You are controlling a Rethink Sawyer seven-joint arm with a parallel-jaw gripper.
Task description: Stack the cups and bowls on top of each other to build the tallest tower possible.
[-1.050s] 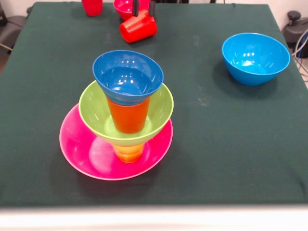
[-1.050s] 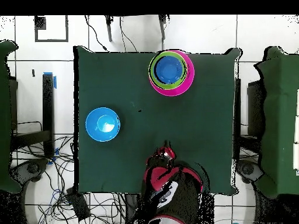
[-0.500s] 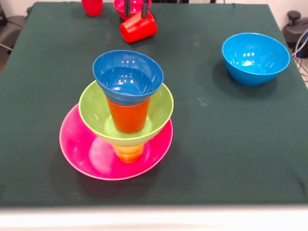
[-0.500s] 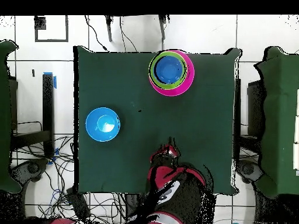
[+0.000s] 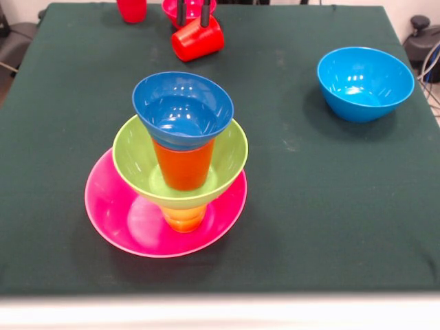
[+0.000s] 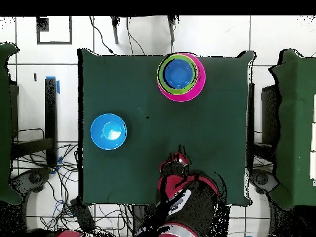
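Observation:
The tower stands front left: a wide pink bowl, a yellow cup, a green bowl, an orange cup and a dark blue bowl on top. Seen from overhead, the tower sits near the far table edge. At the back, a red cup lies on its side. My gripper hangs just over it, open, with two dark fingers apart. Whether they touch the cup is unclear. A light blue bowl sits alone at the right.
An upright red cup and a second pink bowl sit at the back edge, close behind the lying cup. In the overhead view the red arm reaches over the near table edge, and the light blue bowl is at the left.
In the front view, the gripper's fingers moved left over the lying red cup during the first half second, then stayed still. The cup barely shifted. The tower is unchanged.

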